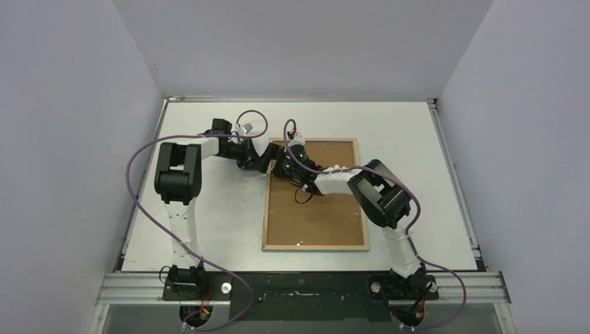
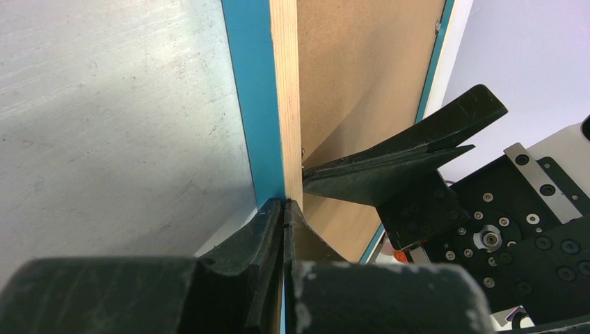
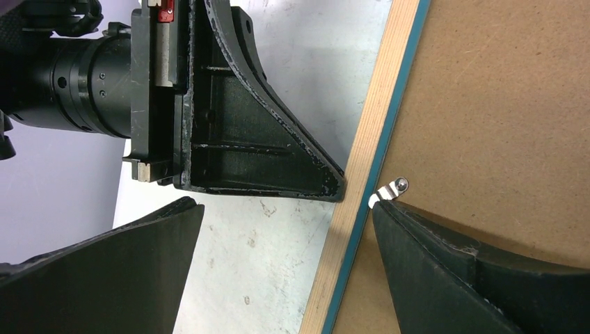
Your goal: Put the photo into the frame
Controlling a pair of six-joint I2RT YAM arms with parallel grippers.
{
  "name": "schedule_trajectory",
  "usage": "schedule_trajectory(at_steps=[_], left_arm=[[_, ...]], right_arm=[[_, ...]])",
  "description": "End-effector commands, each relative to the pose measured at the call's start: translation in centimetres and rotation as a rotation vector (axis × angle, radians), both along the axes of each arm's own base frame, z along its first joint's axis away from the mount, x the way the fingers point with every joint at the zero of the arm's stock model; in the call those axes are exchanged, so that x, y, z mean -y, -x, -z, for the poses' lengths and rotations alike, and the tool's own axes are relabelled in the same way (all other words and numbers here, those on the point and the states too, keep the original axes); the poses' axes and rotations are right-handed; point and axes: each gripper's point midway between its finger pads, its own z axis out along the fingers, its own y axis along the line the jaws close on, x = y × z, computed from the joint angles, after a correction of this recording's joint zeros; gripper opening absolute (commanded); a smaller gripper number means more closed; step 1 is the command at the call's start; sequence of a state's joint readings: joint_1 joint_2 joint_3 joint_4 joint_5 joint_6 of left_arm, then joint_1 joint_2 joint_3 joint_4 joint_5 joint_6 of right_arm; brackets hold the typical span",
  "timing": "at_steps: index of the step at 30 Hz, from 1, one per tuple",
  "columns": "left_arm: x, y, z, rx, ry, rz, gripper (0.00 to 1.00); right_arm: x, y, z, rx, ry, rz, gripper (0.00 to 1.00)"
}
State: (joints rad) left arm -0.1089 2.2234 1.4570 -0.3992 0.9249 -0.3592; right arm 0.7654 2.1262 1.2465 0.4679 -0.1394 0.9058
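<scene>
The frame (image 1: pixel 316 246) lies face down on the table, wooden reverse up, with a brown backing board (image 1: pixel 316 216) inside it. Its blue edge (image 2: pixel 250 104) and wooden rail (image 3: pixel 369 139) show close up in both wrist views. My left gripper (image 2: pixel 284 203) is shut, its tips touching the outer side of the frame's left rail near the far left corner. My right gripper (image 3: pixel 287 207) stands open astride that rail. One of its fingers (image 3: pixel 445 278) rests on the backing board at a small metal clip (image 3: pixel 393 189); the other hangs over the table. The photo is out of view.
The white table (image 1: pixel 209 209) is walled at the back and on both sides. Both arms crowd together over the frame's far left corner, purple cables (image 1: pixel 139 160) looping off them. The left gripper's body (image 3: pixel 236 125) sits just above the right gripper's gap.
</scene>
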Motion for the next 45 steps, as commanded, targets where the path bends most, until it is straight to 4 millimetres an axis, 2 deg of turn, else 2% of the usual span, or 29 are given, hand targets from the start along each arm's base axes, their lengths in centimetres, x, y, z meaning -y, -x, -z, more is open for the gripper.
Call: schedule_trajectory(at_steps=[1,6,8,10,11,13,16,18,20,23,28,33,36,37,40,45], left_arm=[[0.1,1.4,2.2,-0.013,-0.078,0.017,0.0],[0.2,1.4,2.1,-0.023,-0.077,0.015,0.0],[0.2,1.3,1.7,-0.027,-0.068,0.011,0.0],[-0.3,1.0,0.9,-0.019,-0.064,-0.002,0.0],[-0.7,0.7,0.4,-0.008,-0.063,-0.01,0.0],[-1.5,-0.1,-0.8,0.017,-0.06,-0.032,0.0],[-2.7,-1.1,-2.8,0.056,-0.054,-0.06,0.0],[-3.2,-1.4,-3.9,0.085,-0.061,-0.058,0.05],[-3.6,-1.2,-4.3,0.105,-0.08,-0.029,0.11],[-3.9,0.3,-4.1,0.133,-0.112,0.06,0.16],[-3.9,4.1,-3.6,0.256,-0.206,0.316,0.16],[-4.6,5.8,-2.7,0.343,-0.295,0.462,0.13],[-4.5,6.4,-2.2,0.378,-0.337,0.526,0.12],[-4.2,6.8,-2.0,0.389,-0.352,0.557,0.12],[-3.9,7.9,-1.2,0.402,-0.383,0.62,0.11],[-3.3,8.9,-0.5,0.406,-0.396,0.676,0.08]], right_arm=[[-0.5,-0.8,0.7,0.004,-0.016,0.008,1.0],[-1.9,-0.6,-0.6,0.021,-0.058,-0.017,1.0],[-1.9,-0.2,-1.3,0.027,-0.067,-0.034,1.0],[-0.8,-0.1,-3.2,0.052,-0.076,-0.035,1.0],[-0.1,-0.1,-4.3,0.066,-0.082,-0.038,0.96],[1.8,0.1,-5.6,0.076,-0.066,-0.038,0.94],[5.4,-0.6,-7.6,0.093,-0.04,-0.011,0.92],[8.1,-1.3,-8.4,0.097,-0.003,0.021,0.9],[11.6,-2.5,-8.9,0.107,0.067,0.085,0.9],[17.7,-4.6,-8.2,0.073,0.182,0.21,0.9],[27.3,-7.4,-6.3,0.008,0.278,0.425,0.9],[31.7,-9.1,-5.0,-0.04,0.329,0.525,0.9],[33.5,-9.6,-3.6,-0.074,0.332,0.572,0.9],[33.4,-9.8,-3.1,-0.09,0.314,0.563,0.9],[32.6,-10.3,-0.9,-0.144,0.286,0.517,0.9],[30.4,-11.8,-0.3,-0.146,0.195,0.458,0.9]])
